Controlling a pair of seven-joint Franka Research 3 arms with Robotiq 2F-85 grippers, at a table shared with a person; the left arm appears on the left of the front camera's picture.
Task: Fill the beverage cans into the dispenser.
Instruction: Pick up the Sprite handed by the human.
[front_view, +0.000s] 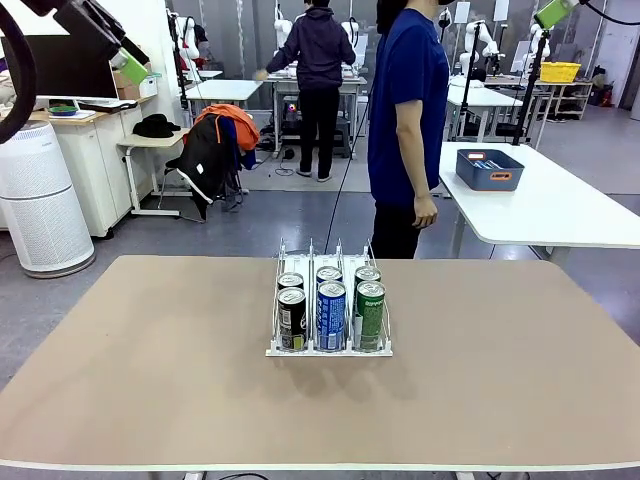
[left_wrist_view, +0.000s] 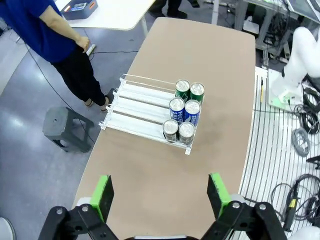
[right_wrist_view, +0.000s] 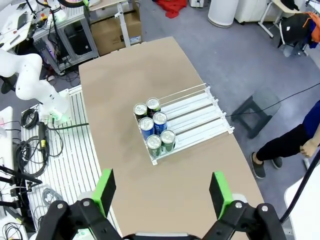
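Table (front_view: 150, 380): nearest, across the whole foreground.
Dispenser (left_wrist_view: 140, 107): on the table's middle, lanes running from near side to far side.
Beverage cans (front_view: 331, 315): six in the dispenser, two per lane, one behind the other, packed at the near end.
Person (front_view: 405, 100): standing behind the table's far edge, slightly right of the dispenser.
Stool (left_wrist_view: 65, 130): on the floor past the far edge, left of the person.
Second table (front_view: 560, 215): behind, to the right, apart from the first.
Tub (front_view: 489, 169): on the second table, toward its left end.

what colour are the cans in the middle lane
Blue cans with white lettering; clearest in front view.
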